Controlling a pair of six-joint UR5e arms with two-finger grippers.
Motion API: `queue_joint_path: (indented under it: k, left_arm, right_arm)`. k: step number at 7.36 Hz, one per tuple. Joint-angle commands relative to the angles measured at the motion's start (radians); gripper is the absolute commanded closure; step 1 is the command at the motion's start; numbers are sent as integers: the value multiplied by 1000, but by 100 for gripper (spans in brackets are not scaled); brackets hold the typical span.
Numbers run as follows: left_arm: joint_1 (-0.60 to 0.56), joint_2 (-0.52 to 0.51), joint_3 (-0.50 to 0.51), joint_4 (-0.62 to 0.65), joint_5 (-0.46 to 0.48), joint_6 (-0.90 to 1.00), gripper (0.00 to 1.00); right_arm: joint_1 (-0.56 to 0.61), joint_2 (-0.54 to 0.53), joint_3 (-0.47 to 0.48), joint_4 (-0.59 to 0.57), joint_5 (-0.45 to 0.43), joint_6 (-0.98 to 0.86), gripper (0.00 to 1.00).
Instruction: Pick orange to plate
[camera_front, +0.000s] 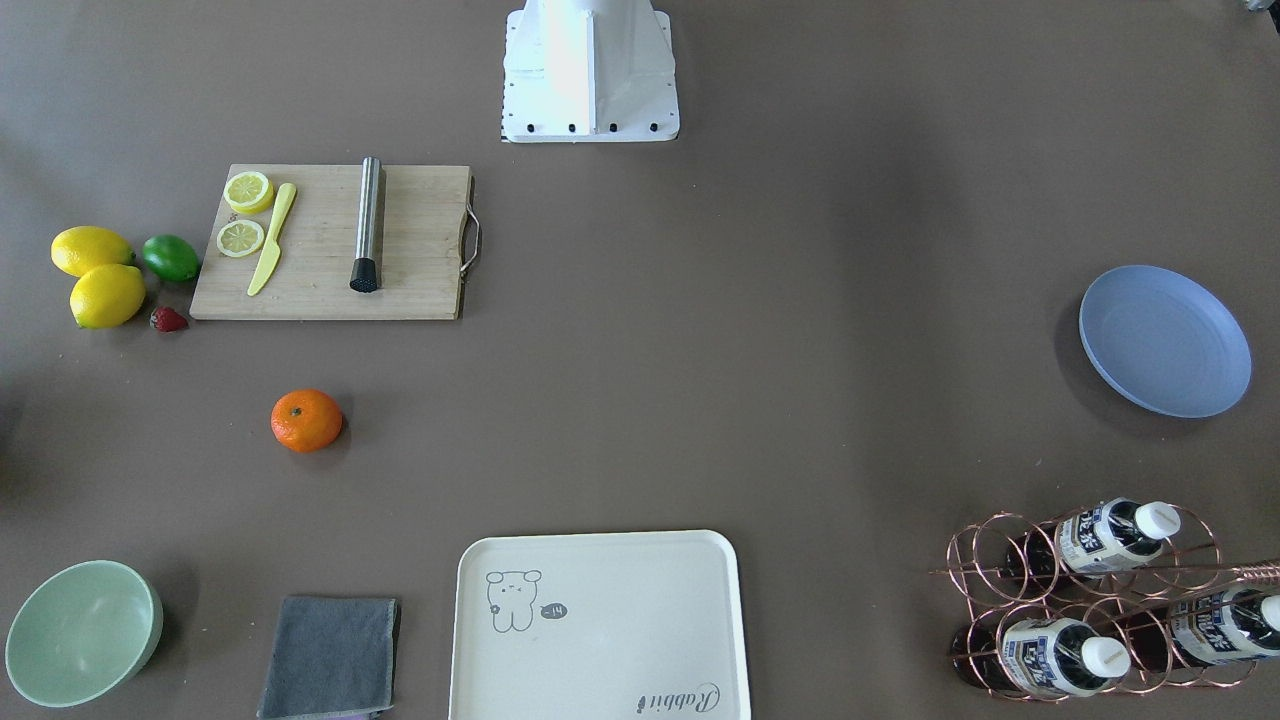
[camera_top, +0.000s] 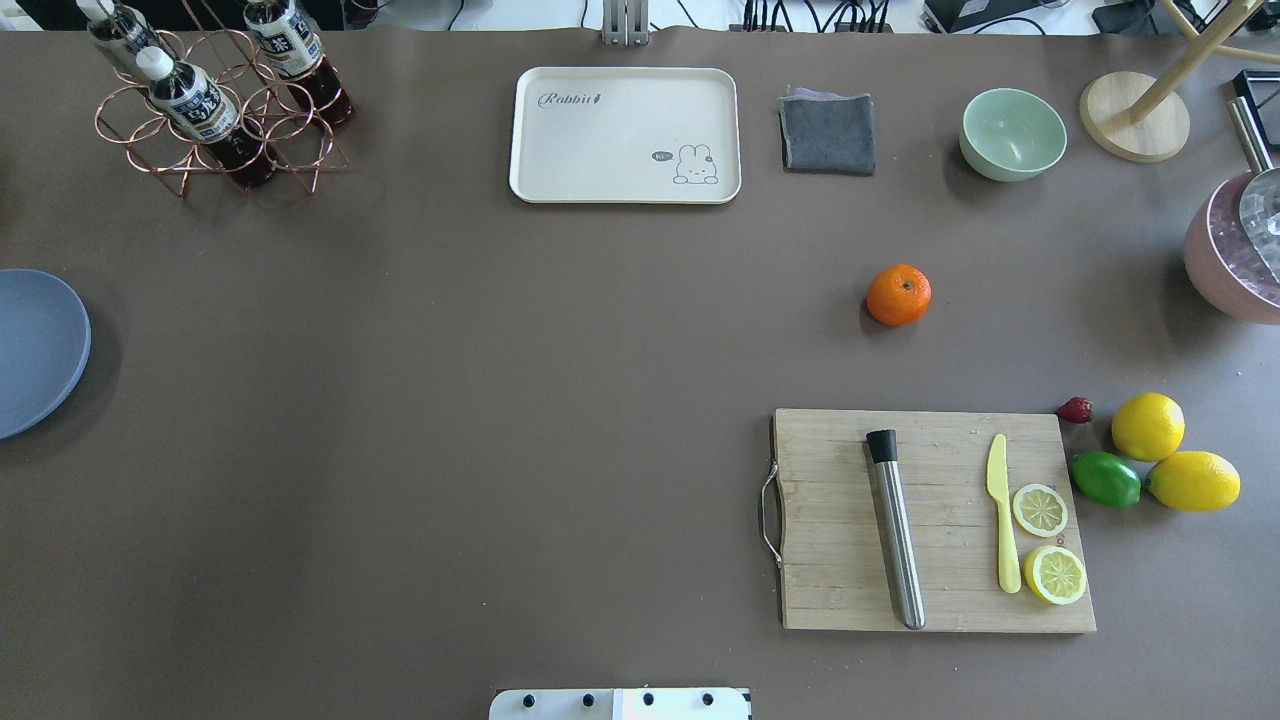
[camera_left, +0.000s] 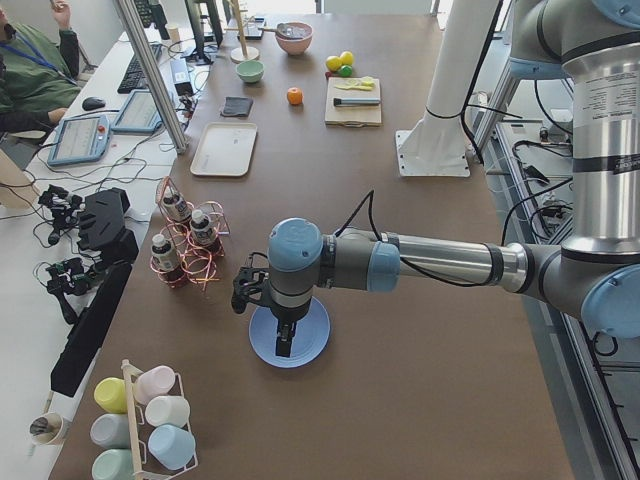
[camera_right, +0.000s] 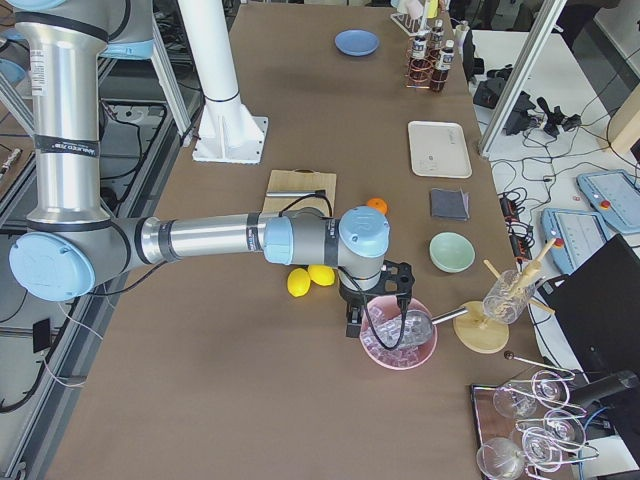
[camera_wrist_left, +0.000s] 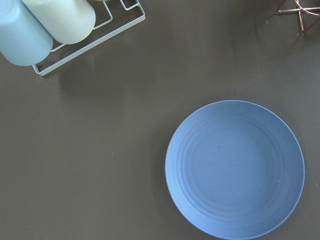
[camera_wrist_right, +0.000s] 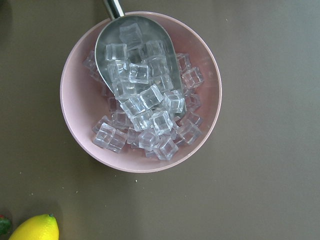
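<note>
On the front-facing camera I see the orange (camera_front: 306, 420) sitting alone on the bench (camera_front: 700, 400), near the cutting board (camera_front: 330, 243), with the plate (camera_front: 1164, 340) well apart toward the other end. Overhead, the orange (camera_top: 898, 294) lies between the board and the green bowl (camera_top: 1012, 133), and the plate (camera_top: 35, 350) is cut off by the left edge. From the left end, the left pincer (camera_left: 283, 340) points down over the plate, with the orange (camera_left: 294, 96) at the bench's far end; I cannot tell how wide its fingers stand. From the right end, the right pincer (camera_right: 365, 320) hangs over the pink bowl (camera_right: 398, 350) of ice, with the orange (camera_right: 376, 204) near it beside the board; again I cannot tell its opening. The left wrist camera looks straight down on the plate (camera_wrist_left: 235, 170). The right wrist camera shows the pink bowl and a lemon (camera_wrist_right: 34, 229).
</note>
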Motion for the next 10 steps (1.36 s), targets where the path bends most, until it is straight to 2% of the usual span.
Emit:
queue_joint_path:
  k: [1,10]
  left_arm:
    - [1,0,1,1,2,1,2]
    - [1,-2,24,-3,6,1,2]
  right_arm:
    - [-6,5,0,0,0,1,0]
    - [-15,13,2,0,2,-3,0]
